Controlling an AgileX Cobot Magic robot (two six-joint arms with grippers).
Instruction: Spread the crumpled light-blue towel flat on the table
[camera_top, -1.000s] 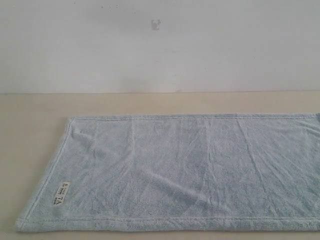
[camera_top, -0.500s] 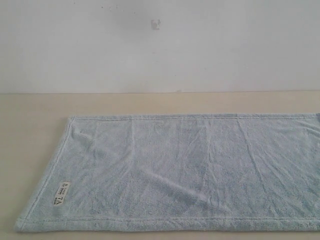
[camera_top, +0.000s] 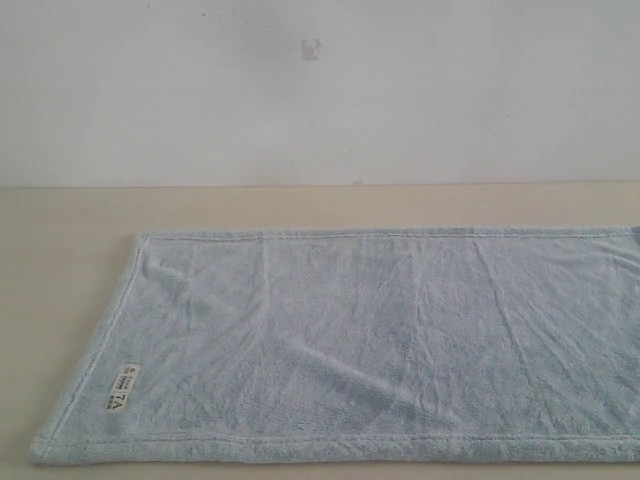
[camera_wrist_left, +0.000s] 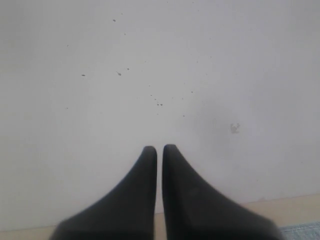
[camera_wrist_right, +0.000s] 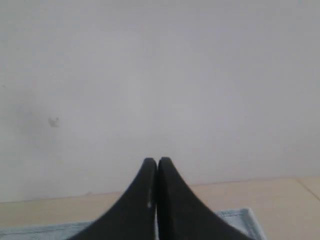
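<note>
**Pale-blue towel lies open on the desk, both hands closed and empty**

The towel (camera_top: 380, 340) lies spread out on the pale-beige desk (camera_top: 60, 220), one layer thick as far as I can see. Its far hem runs straight, parallel to the back edge of the desk. The left hem slants toward the near left corner, and the near hem sits right at the bottom of the exterior view. The right end runs out of that view, so I cannot tell how it lies there. The surface is not quite smooth: a few shallow creases cross the middle, the longest running diagonally down toward the near edge. A small white label (camera_top: 120, 387) with dark print sits just inside the hem near the near left corner. Bare desk shows to the left of the towel and behind it, up to the white wall (camera_top: 320, 100), which carries a small grey mark (camera_top: 312, 48).

The left hand (camera_wrist_left: 160, 148) points at the wall, its two dark fingers drawn together with only a thin sliver between the tips and nothing held. A corner of the towel (camera_wrist_left: 302, 232) shows below it.

The right hand (camera_wrist_right: 157, 161) also faces the wall, fingers pressed tip to tip, empty. The hemmed edge of the towel (camera_wrist_right: 235, 220) lies on the desk (camera_wrist_right: 270, 195) beneath it.
</note>
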